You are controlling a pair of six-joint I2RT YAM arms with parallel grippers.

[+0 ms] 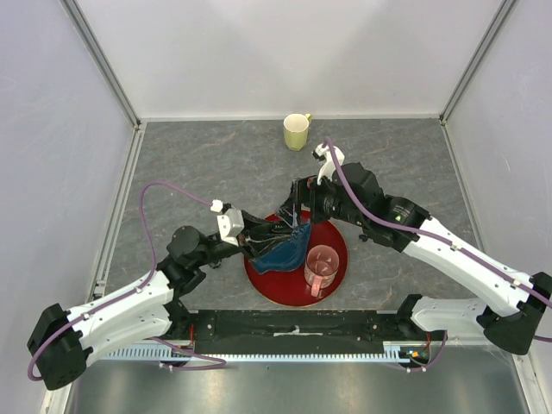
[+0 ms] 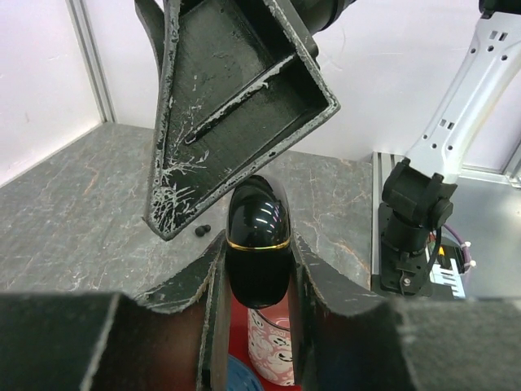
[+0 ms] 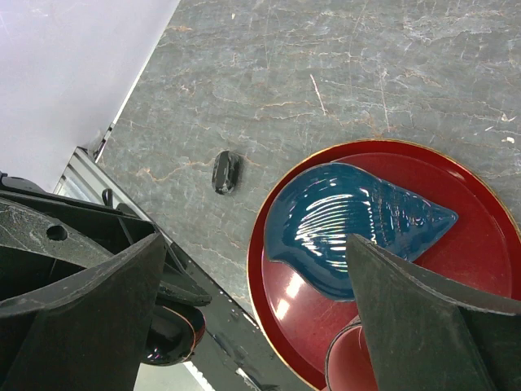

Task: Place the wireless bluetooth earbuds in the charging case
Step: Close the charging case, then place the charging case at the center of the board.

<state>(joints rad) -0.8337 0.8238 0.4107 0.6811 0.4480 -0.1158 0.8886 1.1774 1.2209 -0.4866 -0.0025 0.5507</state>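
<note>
My left gripper (image 2: pixel 258 254) is shut on a glossy black charging case (image 2: pixel 259 232) with a thin gold band, held upright above the red tray. The case looks closed. My right gripper (image 3: pixel 256 305) hangs open just above and beyond it, with nothing between its fingers (image 3: pixel 85 314); the held case (image 3: pixel 169 336) shows at its lower left. One small black piece, seemingly an earbud (image 3: pixel 225 172), lies on the grey table left of the tray, and another right of it, seen past the case. From above, both grippers meet over the tray's far left rim: left gripper (image 1: pixel 285 231), right gripper (image 1: pixel 299 205).
A round red tray (image 1: pixel 338 280) holds a blue shell-shaped dish (image 1: pixel 280 252) and a pink patterned cup (image 1: pixel 322 269). A yellow mug (image 1: pixel 297 131) stands at the back of the table. The right arm's base (image 2: pixel 411 220) rises to the right of the held case.
</note>
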